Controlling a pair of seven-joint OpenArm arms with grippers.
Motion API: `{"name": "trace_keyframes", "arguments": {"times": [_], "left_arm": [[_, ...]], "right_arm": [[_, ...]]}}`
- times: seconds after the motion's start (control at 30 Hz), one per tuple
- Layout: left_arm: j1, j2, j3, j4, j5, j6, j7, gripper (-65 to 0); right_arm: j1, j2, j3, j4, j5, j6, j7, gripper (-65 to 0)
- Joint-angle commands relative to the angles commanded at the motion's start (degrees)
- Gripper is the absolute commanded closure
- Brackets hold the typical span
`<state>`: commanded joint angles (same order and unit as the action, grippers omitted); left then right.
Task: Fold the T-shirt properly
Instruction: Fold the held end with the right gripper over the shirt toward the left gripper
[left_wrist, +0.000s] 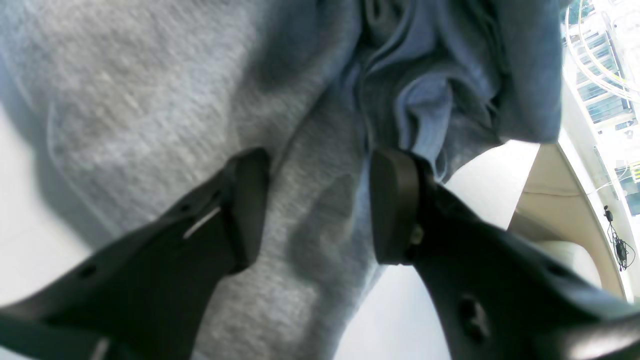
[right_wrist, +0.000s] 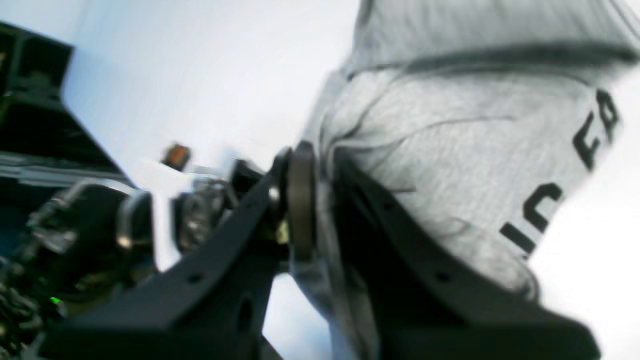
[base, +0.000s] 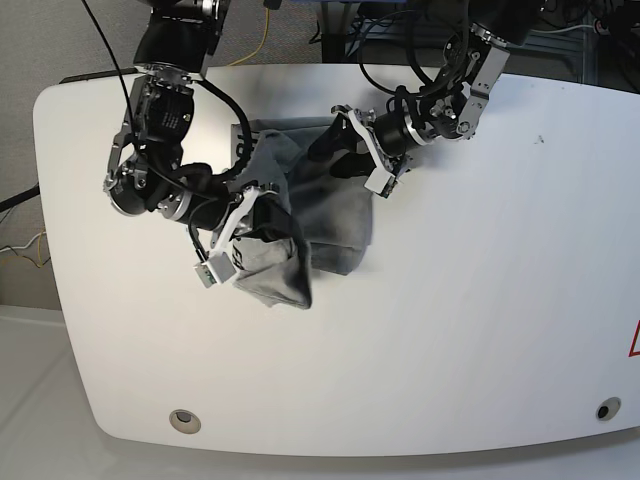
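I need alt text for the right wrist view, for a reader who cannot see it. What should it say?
The right gripper is shut on a bunched fold of the grey T-shirt, seen close and blurred. Black block letters run along the shirt's right side, with the white table behind it.

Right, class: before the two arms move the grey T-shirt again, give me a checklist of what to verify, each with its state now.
1. Right gripper clamped on the T-shirt: ok, cloth pinched between its jaws.
2. Left gripper holding cloth: not ok, jaws stand apart with fabric between them.
3. T-shirt spread flat: not ok, bunched in a heap.
4. Lettering side found: ok, seen in the right wrist view.
5. T-shirt fully on the table: ok.
6. Sleeves and collar located: cannot tell.
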<state>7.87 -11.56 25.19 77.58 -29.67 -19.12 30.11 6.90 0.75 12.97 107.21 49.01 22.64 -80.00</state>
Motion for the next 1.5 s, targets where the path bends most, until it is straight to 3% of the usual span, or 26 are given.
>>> {"name": "trace_keyframes", "arguments": {"times": [0.93, 1.07, 1.3, 1.37, 1.5], "left_arm": [[-0.1, 0.1, 0.0, 0.0, 0.0, 0.0, 0.0, -31.3], [-0.1, 0.1, 0.1, 0.0, 0.0, 0.0, 0.0, -31.3], [-0.1, 0.1, 0.1, 0.0, 0.0, 0.0, 0.0, -31.3], [-0.1, 0.0, 0.0, 0.0, 0.0, 0.0, 0.0, -31.3], [-0.1, 0.0, -0.1, 0.0, 0.0, 0.0, 0.0, -31.3]], "right_arm": [[-2.5, -1.9, -0.1, -0.4, -0.1, 0.00, 0.0, -3.0], [-2.5, -2.0, -0.1, -0.5, -0.1, 0.00, 0.0, -12.1], [-4.0, -3.0, -0.1, -0.5, -0.1, 0.00, 0.0, -37.4], [-4.0, -3.1, -0.1, -0.5, -0.1, 0.00, 0.0, -39.4], [-4.7, -3.0, -0.1, -0.5, -0.1, 0.00, 0.0, -37.5]]}}
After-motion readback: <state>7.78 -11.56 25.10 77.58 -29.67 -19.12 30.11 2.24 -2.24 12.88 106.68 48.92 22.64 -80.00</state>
